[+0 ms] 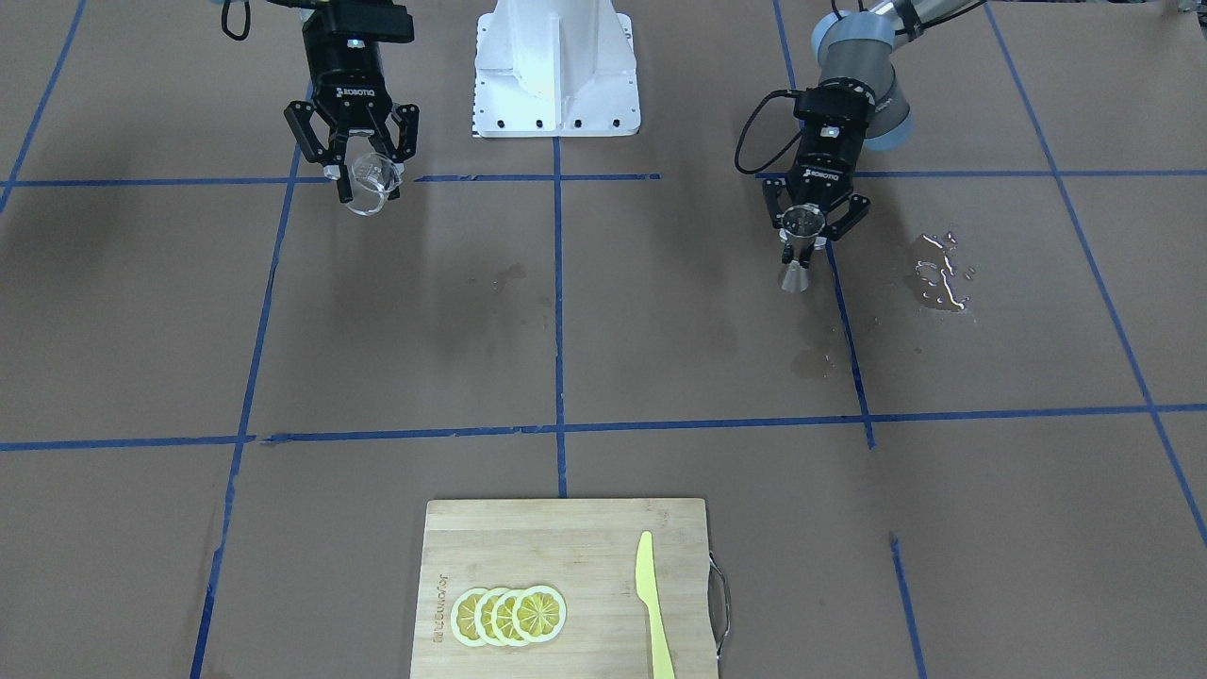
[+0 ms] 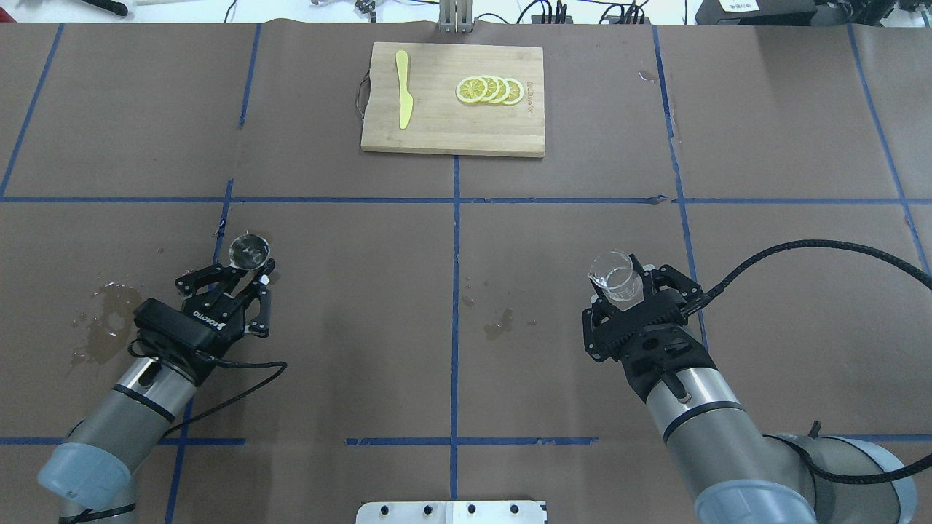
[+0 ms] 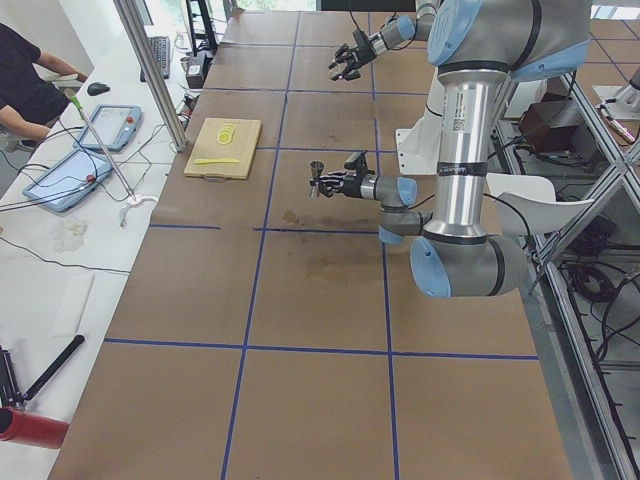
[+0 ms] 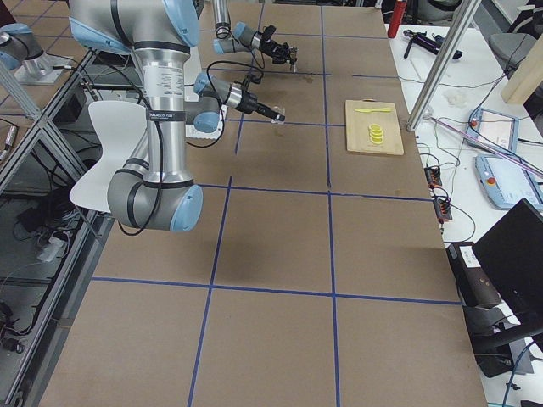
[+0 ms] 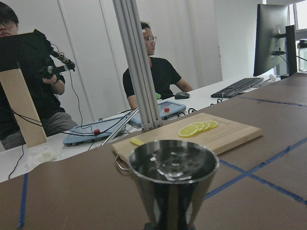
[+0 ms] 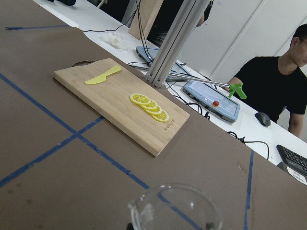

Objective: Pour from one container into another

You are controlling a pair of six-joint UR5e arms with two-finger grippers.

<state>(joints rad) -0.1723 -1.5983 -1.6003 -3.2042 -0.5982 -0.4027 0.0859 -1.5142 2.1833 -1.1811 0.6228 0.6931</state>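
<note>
My left gripper (image 2: 244, 273) is shut on the narrow waist of the steel jigger (image 2: 249, 251) and holds it upright above the table. The jigger (image 5: 172, 182) fills the bottom of the left wrist view, and clear liquid glints in its upper cup. In the front-facing view the jigger (image 1: 800, 247) hangs in the left gripper (image 1: 807, 247) at the right. My right gripper (image 2: 626, 292) is shut on the clear glass beaker (image 2: 615, 278), lifted off the table and slightly tilted. The two containers are far apart. The beaker's rim (image 6: 175, 208) shows at the bottom of the right wrist view. I cannot tell whether it holds liquid.
A wooden cutting board (image 2: 451, 131) at the table's far middle carries lemon slices (image 2: 489, 89) and a yellow knife (image 2: 403, 98). A puddle (image 2: 109, 316) lies left of the left arm. Small wet spots (image 2: 499, 324) mark the middle. The white base plate (image 1: 556, 66) sits between the arms.
</note>
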